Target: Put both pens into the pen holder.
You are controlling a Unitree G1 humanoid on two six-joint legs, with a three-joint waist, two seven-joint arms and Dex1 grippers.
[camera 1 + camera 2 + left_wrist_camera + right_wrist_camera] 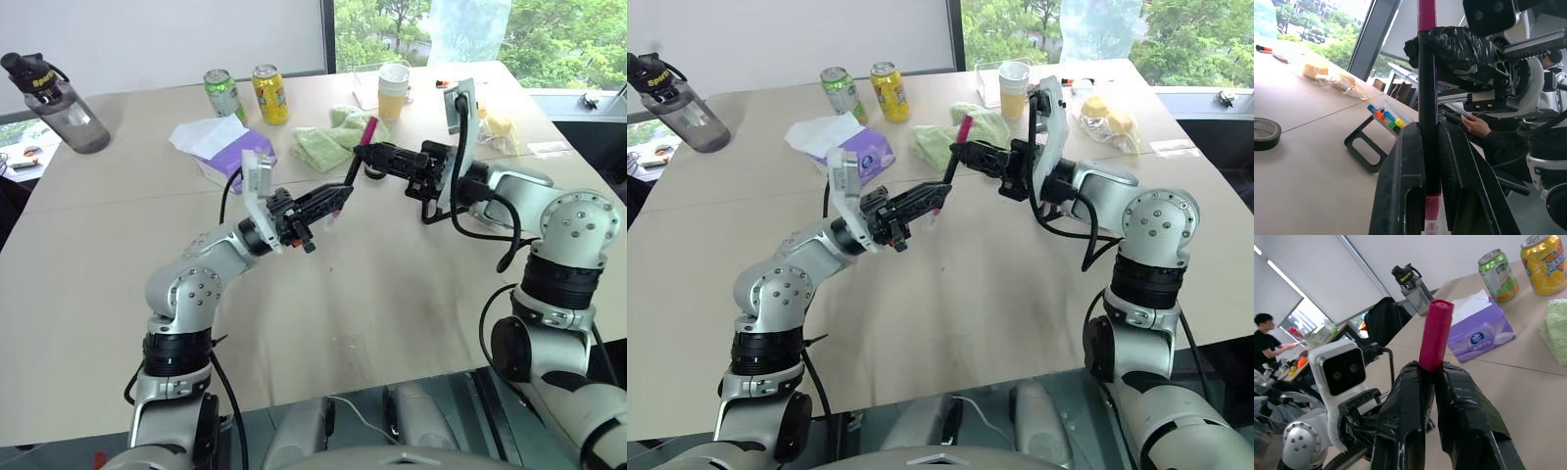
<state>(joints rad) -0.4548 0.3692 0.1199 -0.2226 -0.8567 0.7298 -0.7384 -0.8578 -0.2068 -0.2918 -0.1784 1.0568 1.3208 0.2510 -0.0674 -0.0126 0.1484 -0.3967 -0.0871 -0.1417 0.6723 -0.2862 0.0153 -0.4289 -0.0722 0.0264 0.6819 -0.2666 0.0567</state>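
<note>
Over the broad, matte beige tabletop [392, 294] both arms meet in mid-air on one slim black pen with a glossy pink end [354, 164]: the left gripper [333, 201] is clamped on its lower shaft and the right gripper [370, 155], its fingers wrapped in crinkled black tape, has closed on the upper part just under the pink end. This looks like a hand-over, so next the left fingers must let go before the right arm carries the pen off. The small clear-grey box of a pen holder on its black wire frame [1382, 124], coloured marker tips showing, stands on the table well apart.
</note>
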